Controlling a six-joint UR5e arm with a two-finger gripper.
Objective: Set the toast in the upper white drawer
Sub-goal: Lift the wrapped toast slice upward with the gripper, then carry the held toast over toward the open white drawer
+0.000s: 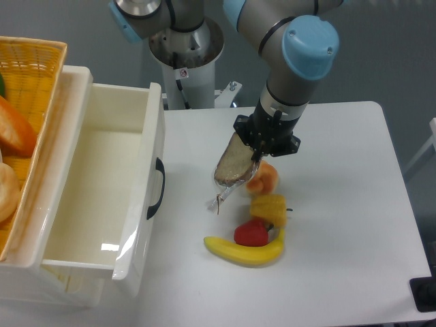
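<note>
The toast (233,165), a brown slice in clear crinkly wrap, hangs tilted from my gripper (253,151), lifted above the table with a tail of wrap trailing down at its lower left. The gripper is shut on the toast's upper right edge; its fingertips are mostly hidden under the black flange. The upper white drawer (139,177) stands pulled open at the left, its black curved handle (158,188) facing the toast. The drawer's inside is bare. The toast is to the right of the drawer front, apart from it.
Below the gripper lie an orange bun (266,178), a yellow corn piece (270,208), a red strawberry (251,233) and a banana (246,252). A yellow woven basket (30,75) with orange items sits on top of the drawer unit at far left. The arm's base (184,48) stands behind.
</note>
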